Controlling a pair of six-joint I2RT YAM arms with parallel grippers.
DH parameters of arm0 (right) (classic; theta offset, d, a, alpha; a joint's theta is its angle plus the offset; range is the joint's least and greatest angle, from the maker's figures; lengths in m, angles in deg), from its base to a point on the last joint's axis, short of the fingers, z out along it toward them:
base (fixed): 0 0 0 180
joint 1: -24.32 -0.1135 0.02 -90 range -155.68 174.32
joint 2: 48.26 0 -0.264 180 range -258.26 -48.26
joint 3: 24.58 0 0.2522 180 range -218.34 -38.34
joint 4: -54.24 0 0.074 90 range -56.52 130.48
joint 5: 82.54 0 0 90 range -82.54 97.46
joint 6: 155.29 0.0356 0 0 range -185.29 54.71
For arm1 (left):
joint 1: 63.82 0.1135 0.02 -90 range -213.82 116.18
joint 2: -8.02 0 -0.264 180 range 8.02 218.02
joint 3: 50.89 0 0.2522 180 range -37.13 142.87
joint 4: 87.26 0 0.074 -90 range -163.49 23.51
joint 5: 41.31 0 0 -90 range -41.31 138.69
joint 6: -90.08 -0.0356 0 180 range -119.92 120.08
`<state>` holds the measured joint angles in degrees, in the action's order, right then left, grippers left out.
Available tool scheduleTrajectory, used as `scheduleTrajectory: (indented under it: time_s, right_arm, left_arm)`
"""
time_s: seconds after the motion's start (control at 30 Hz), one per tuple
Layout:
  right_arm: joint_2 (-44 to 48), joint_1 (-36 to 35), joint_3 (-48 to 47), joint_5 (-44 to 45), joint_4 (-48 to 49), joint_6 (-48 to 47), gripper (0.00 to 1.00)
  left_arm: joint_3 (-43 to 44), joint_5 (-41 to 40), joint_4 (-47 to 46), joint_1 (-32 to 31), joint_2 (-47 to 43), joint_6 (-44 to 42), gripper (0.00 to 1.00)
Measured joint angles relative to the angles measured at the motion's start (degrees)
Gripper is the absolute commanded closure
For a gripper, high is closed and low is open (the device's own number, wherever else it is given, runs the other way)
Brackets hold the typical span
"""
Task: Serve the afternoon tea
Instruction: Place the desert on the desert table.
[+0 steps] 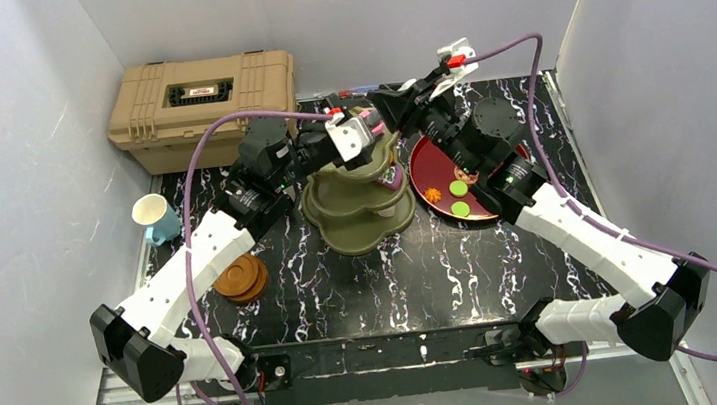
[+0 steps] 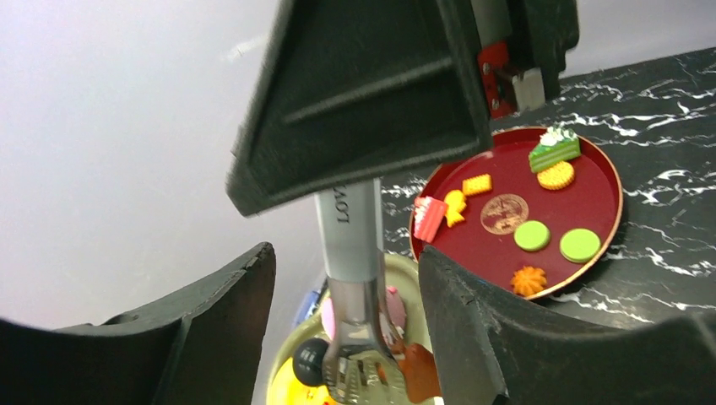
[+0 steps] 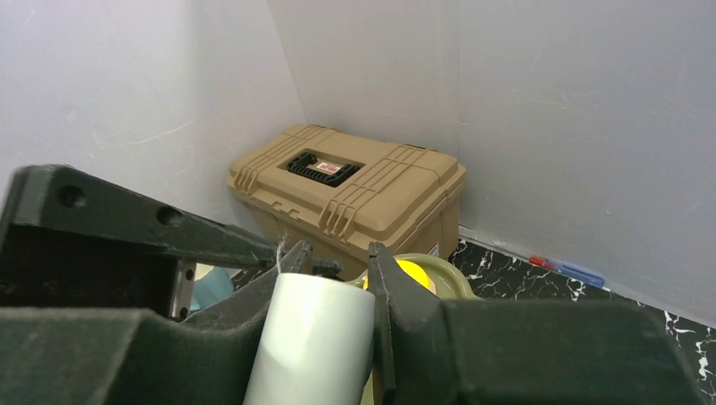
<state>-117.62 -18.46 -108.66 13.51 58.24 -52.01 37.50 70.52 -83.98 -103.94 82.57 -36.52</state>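
Note:
The olive-green three-tier stand (image 1: 360, 207) stands mid-table, its black knob (image 2: 311, 361) on top. My right gripper (image 3: 333, 253) is shut on the pale handle (image 3: 312, 337) of metal tongs (image 2: 350, 278), whose serrated tips hang over the top tier beside the knob. Pink (image 2: 393, 308) and brown (image 2: 418, 367) pastries lie on that tier. My left gripper (image 2: 346, 257) is open, its fingers on either side of the tongs with gaps showing. More pastries, such as green discs (image 2: 532, 235) and a cake slice (image 2: 554, 152), lie on the dark-red plate (image 2: 591, 186).
A tan toolbox (image 1: 204, 108) fills the back left corner. The white-and-blue cup (image 1: 157, 217) is at the left edge, with stacked brown saucers (image 1: 242, 275) nearer me. The red plate (image 1: 445, 158) lies right of the stand. White walls enclose the table.

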Motion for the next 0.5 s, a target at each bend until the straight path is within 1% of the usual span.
scheduleTrajectory:
  time_s: [0.03, 0.07, 0.17, 0.2, 0.23, 0.4, 0.43, 0.5]
  right_arm:
    - [0.07, 0.0, 0.07, 0.0, 0.39, 0.0, 0.75]
    - [0.17, 0.0, 0.2, -0.02, 0.74, 0.0, 0.75]
    - [0.7, 0.0, 1.07, -0.15, 1.86, 0.02, 0.74]
    - [0.76, 0.0, 1.18, -0.24, 2.05, 0.02, 0.74]
    - [0.76, 0.0, 1.29, -0.26, 2.23, 0.04, 0.74]
    - [0.76, 0.0, 1.95, -0.68, 2.64, 0.26, 0.73]
    - [0.76, 0.0, 1.99, -0.68, 2.84, 0.28, 0.73]
    - [0.79, 0.0, 2.23, -0.7, 3.45, 0.31, 0.73]
  left_arm:
    - [0.0, -0.02, 0.74, -0.04, 0.0, 0.61, 0.4]
    - [0.0, -0.02, 1.38, -0.07, 0.0, 1.05, 0.44]
    - [-0.02, -0.17, 2.58, -0.26, 0.0, 2.01, 0.64]
    - [-0.02, -0.22, 2.89, -0.28, 0.0, 2.08, 0.68]
    - [0.0, -0.26, 3.06, -0.35, 0.0, 2.32, 0.69]
    - [0.37, -0.7, 3.26, -0.37, 0.42, 1.92, 0.69]
    - [0.44, -0.68, 3.26, -0.42, 0.57, 1.77, 0.67]
    - [0.9, -0.68, 3.23, -0.5, 1.09, 1.4, 0.57]
